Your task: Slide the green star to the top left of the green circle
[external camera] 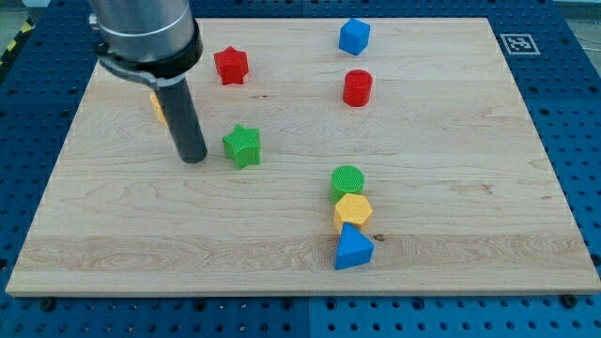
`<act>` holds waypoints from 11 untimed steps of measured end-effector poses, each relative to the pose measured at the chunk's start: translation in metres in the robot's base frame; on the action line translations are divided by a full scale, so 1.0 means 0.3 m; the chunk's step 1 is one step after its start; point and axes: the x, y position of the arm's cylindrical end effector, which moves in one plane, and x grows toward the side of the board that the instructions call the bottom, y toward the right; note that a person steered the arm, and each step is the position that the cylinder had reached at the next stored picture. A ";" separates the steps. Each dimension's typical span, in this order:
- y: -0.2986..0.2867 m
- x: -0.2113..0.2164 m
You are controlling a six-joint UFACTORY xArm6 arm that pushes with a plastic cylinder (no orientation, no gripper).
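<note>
The green star [242, 145] lies on the wooden board [451, 150], left of centre. The green circle [347, 180] lies to its lower right, near the board's middle. My tip [192, 160] rests on the board just to the left of the green star, with a small gap between them. The rod rises from the tip to the arm at the view's top left.
A yellow hexagon [353, 210] touches the green circle from below, and a blue triangle [353, 249] sits under it. A red star [231, 65], a red cylinder [357, 88] and a blue cube [354, 37] lie toward the top. A yellow block [157, 105] is partly hidden behind the rod.
</note>
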 end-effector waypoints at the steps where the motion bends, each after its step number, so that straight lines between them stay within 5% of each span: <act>1: 0.073 0.000; 11: 0.348 -0.089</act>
